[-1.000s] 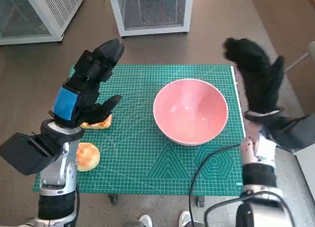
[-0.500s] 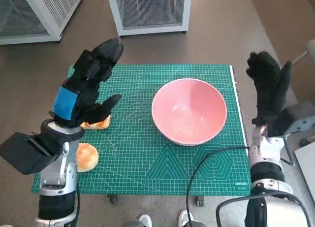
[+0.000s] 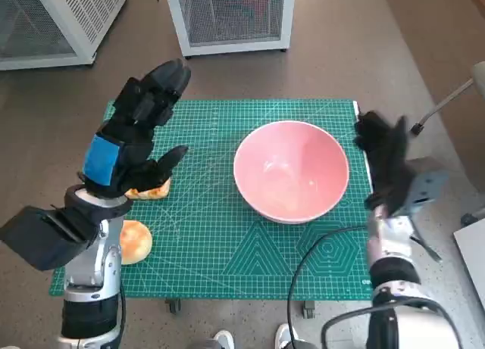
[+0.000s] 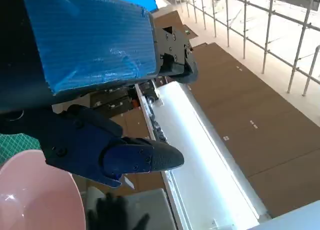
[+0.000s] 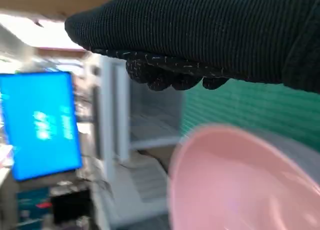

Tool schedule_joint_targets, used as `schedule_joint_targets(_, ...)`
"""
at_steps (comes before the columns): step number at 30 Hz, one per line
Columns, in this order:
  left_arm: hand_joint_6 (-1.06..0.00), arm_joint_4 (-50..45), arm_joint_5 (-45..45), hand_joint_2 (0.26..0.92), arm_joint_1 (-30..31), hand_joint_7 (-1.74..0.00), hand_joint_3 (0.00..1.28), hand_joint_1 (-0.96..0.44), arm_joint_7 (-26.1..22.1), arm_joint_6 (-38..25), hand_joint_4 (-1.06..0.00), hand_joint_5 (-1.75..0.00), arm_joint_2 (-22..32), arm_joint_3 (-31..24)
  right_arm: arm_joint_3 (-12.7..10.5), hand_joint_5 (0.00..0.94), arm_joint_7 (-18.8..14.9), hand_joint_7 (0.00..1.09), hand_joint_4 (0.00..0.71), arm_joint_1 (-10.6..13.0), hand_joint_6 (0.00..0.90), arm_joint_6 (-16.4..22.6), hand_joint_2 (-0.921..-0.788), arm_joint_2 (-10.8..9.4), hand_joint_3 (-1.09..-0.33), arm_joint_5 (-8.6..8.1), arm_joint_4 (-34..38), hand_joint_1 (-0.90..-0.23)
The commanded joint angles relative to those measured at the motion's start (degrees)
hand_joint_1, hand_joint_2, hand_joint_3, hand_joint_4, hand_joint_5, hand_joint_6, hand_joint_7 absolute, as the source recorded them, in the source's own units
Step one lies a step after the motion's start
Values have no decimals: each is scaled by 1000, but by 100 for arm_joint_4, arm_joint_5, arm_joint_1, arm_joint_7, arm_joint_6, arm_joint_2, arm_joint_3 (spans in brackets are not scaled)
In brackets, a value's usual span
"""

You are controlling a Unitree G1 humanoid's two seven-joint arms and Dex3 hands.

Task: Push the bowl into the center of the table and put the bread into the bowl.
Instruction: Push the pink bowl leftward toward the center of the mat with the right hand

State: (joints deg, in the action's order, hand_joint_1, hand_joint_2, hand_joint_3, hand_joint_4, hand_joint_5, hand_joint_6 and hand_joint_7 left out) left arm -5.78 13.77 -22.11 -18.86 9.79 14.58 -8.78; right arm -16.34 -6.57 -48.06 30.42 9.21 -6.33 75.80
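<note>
The gloved right hand [image 3: 386, 163] has dropped from high above to just beside the pink bowl [image 3: 291, 170], fingers apart and grasping nothing, seemingly ready to push, while the released left hand [image 3: 136, 129] hovers over the bread [image 3: 133, 240]

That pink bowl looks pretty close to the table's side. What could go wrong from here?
The pink bowl sits toward the right of the green mat, and the right hand is beside its rim; a hard or glancing push might tip or spin it. The left hand hangs over one bread roll, hiding part of it, so a grasp could miss. The other roll lies near the mat's edge and could be knocked off.
</note>
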Motion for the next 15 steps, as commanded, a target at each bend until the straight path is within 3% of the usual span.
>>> schedule_joint_targets(1,-135,-162,44,921,104,-462,356,-569,32,11,-274,0,25,-61,-1,4,101,18,248,136,407,-261,-921,-155,-761,84,83,-535)
schedule_joint_targets(15,-129,-642,40,921,424,-460,356,-574,165,-270,-268,0,90,-171,-112,8,22,32,265,-12,440,-561,-921,-755,-751,-14,104,-538)
